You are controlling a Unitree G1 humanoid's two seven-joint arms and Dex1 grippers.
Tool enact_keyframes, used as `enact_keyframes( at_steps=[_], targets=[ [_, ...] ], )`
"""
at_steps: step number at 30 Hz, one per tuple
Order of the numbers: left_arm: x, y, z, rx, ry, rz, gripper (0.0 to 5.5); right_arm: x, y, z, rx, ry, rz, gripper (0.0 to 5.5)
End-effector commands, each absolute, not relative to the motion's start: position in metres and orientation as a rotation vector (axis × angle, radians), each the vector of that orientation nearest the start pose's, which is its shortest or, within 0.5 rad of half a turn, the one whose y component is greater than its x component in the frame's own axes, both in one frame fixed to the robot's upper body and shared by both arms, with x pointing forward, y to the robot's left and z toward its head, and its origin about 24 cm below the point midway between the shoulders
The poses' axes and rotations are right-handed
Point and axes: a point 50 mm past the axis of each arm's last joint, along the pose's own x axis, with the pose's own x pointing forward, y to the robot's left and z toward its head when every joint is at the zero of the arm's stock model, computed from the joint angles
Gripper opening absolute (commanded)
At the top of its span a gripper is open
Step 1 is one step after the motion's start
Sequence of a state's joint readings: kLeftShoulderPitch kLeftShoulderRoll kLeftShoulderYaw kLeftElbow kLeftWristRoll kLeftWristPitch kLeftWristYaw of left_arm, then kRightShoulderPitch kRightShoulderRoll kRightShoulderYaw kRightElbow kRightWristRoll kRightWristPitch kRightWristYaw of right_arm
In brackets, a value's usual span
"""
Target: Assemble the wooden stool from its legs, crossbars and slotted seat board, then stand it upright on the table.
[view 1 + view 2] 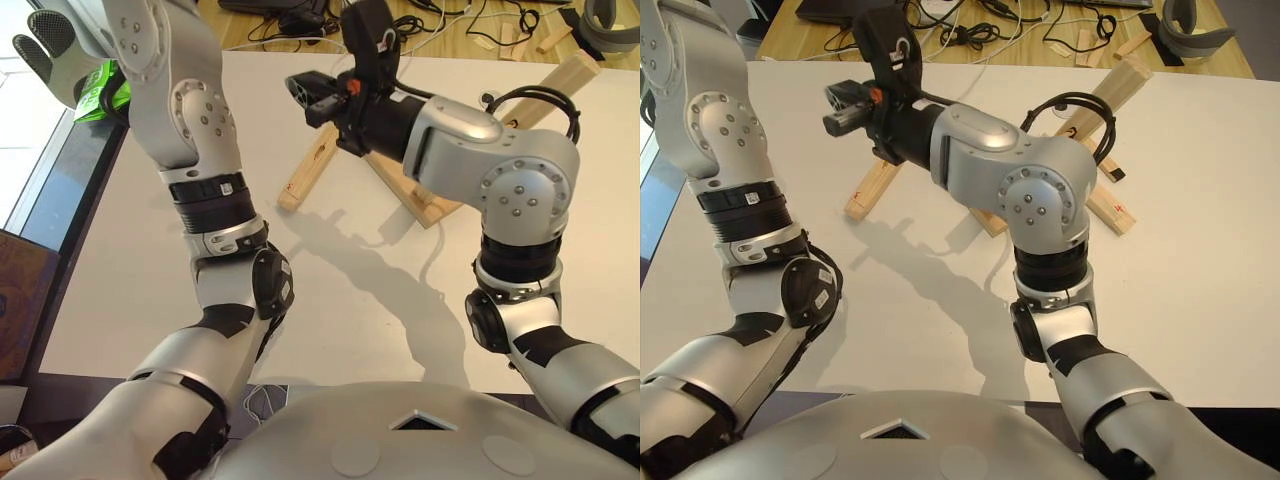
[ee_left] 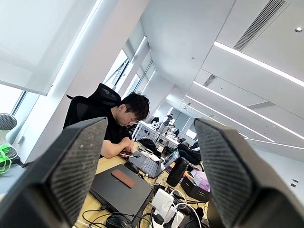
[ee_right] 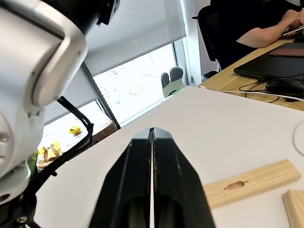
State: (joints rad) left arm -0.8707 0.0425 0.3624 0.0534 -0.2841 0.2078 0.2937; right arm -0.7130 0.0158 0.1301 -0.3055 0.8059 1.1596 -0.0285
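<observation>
Head view: a white table [image 1: 150,250] lies broad and bare toward its near and left edges, with wooden stool legs [image 1: 310,165] at the far middle beneath the right forearm. Left wrist view: the left gripper [image 2: 149,126] is raised in the air, spread wide, holding nothing. Right wrist view: the right gripper [image 3: 152,132] has its fingers pressed together on nothing, above the table near a slotted leg [image 3: 247,183].

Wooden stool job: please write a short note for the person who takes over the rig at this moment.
Left gripper: open, empty, raised at the left edge of the table.
Right gripper: shut, empty, above the table.
Things: a slotted wooden bar and other wooden pieces lie on the table's far half.
Done: no stool stands; whether any pieces are joined, I cannot tell.
Left: join the parts, stand the stool upright.
</observation>
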Motion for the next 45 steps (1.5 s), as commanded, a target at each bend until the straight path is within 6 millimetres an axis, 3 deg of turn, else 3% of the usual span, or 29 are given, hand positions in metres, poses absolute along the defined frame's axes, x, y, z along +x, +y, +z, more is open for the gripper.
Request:
enact_keyframes(
  at_steps=[1,4,8,11,18,20,22,24,27,32,40,45],
  targets=[
    [0.351,0.179,0.259,-0.462,-0.494,0.252,3.39,0.273,-0.017,0.187,0.169,0.367,0.926,0.02],
    [0.351,0.178,0.255,-0.458,-0.481,0.252,3.39,0.276,-0.036,0.164,0.083,0.48,0.808,0.02],
    [0.35,0.18,0.246,-0.449,-0.462,0.266,3.39,0.28,-0.08,0.147,-0.03,0.534,0.561,0.02],
    [0.351,0.182,0.241,-0.451,-0.448,0.269,3.39,0.273,-0.115,0.144,-0.113,0.542,0.441,0.02],
    [0.349,0.189,0.232,-0.455,-0.441,0.3,3.39,0.241,-0.224,0.13,-0.423,0.592,0.122,0.02],
    [0.349,0.188,0.231,-0.457,-0.438,0.295,3.39,0.245,-0.25,0.134,-0.601,0.519,0.133,0.02],
    [0.349,0.186,0.228,-0.46,-0.424,0.294,3.39,0.263,-0.265,0.141,-0.712,0.43,0.169,0.02],
    [0.35,0.182,0.226,-0.463,-0.413,0.286,3.39,0.278,-0.261,0.141,-0.728,0.402,0.231,0.02],
    [0.351,0.177,0.227,-0.463,-0.405,0.268,3.39,0.288,-0.238,0.119,-0.681,0.457,0.34,0.02],
    [0.351,0.175,0.226,-0.451,-0.389,0.251,3.39,0.317,-0.23,0.104,-0.561,0.412,0.172,0.02],
    [0.353,0.17,0.228,-0.445,-0.382,0.232,3.39,0.343,-0.186,0.095,-0.442,0.389,0.389,0.02],
    [0.355,0.17,0.23,-0.442,-0.383,0.222,3.39,0.366,-0.161,0.105,-0.404,0.33,0.4,0.02]
  ],
)
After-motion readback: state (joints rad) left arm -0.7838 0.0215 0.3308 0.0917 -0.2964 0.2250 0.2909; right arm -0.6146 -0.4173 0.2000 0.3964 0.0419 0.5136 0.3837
